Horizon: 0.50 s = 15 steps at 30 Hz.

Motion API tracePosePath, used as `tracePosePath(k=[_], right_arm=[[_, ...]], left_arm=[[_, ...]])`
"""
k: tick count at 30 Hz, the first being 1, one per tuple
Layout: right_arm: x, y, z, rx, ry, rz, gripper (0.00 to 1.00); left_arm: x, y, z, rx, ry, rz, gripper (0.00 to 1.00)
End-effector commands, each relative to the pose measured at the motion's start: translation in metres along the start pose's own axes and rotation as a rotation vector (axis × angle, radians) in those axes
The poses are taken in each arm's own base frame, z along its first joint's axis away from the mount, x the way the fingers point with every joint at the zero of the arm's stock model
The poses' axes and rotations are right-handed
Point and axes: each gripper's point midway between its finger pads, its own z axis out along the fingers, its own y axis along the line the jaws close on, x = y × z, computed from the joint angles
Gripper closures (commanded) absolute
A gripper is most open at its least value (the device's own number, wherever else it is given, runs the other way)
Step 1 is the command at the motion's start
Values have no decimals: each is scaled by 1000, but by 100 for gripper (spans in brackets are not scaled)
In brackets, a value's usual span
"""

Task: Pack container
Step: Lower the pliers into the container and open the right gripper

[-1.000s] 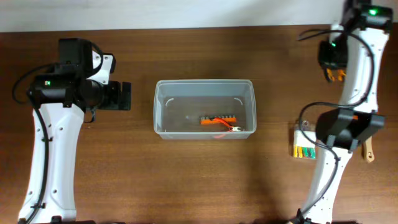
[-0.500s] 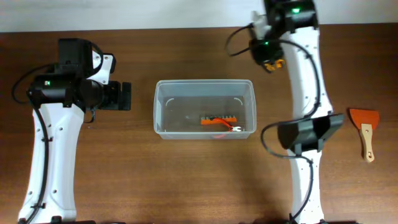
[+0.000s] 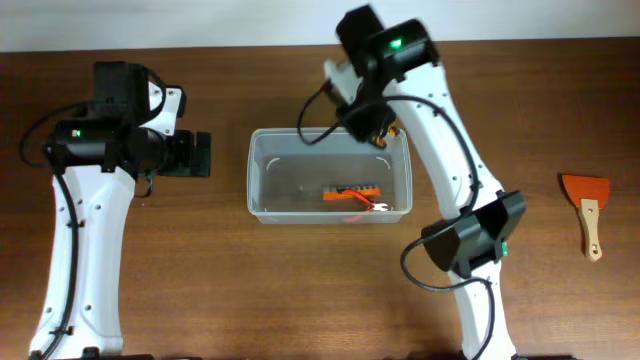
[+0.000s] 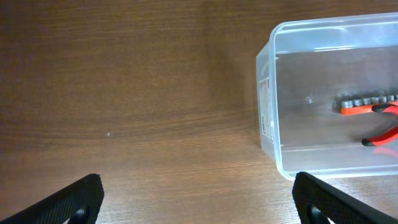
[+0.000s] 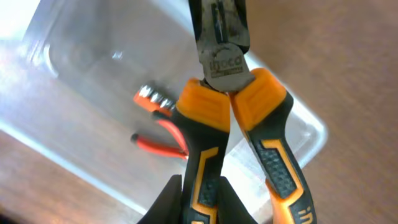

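We see a dark brown wooden table [image 3: 300, 310] filling nearly all of the overhead view, its grain running left to right in long, fine streaks. Along the far edge we make out a pale strip [image 3: 200, 20], whitish and plain; it may be a wall or a light floor behind the table, and from this angle we cannot tell which. The light falls evenly, and we find only soft, faint shadows on the wood. From the left wrist view the tabletop shows a warm reddish brown with darker bands, a matte sheen, and a tiny pale speck [image 4: 108, 133]. The same brown wood, blurred, fills the corners of the right wrist view.
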Motion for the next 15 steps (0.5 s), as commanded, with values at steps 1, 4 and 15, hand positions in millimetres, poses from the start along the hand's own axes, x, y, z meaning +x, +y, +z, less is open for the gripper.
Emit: tracePosePath(k=[1,4,15], right_arm=[[10,25,-29,-24,-36,-73,87],[15,37,-19,-44,2,-141,87],[28,47,35,-101,103,-305,87]], left_arm=[[-5,2,-5,-6,-18,0,1],[-5,2,-5,-6,-18,0,1],[-5,2,-5,-6,-18,0,1]])
